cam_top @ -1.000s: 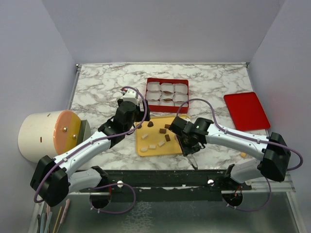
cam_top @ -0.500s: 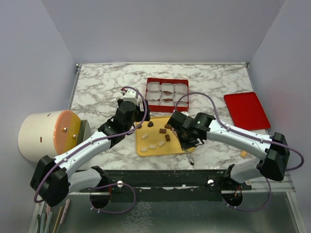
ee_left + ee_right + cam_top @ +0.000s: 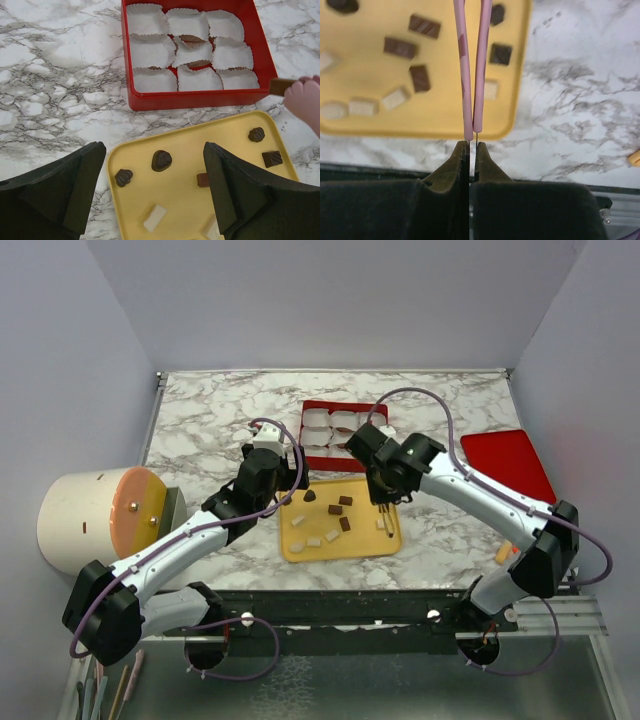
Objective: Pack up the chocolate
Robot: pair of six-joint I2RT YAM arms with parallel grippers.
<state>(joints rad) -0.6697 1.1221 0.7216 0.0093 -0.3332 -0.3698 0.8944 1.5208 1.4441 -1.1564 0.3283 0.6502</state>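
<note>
You are mid-carry. Your right gripper (image 3: 472,150) is clamped on a pair of pink tweezers (image 3: 474,75), and in the left wrist view their tips pinch 1 dark chocolate piece (image 3: 281,86) in the air just off the near right corner of the red box (image 3: 200,97).

The box holds 9 white paper cups (image 3: 150,50); 2 in the middle column seem to have a piece in them, and the rest look empty. More chocolate (image 3: 161,160) lies loose on the yellow tray (image 3: 225,145) on the surface, among a few pale pieces.

Your left gripper (image 3: 153,146) hovers over the tray's left end with its jaws spread and nothing between them.

Next, I'd bring the tips over an empty cup, probably one in the right column, lower them inside its rim and only then loosen the squeeze. The cups are light and could shift if nudged.
</note>
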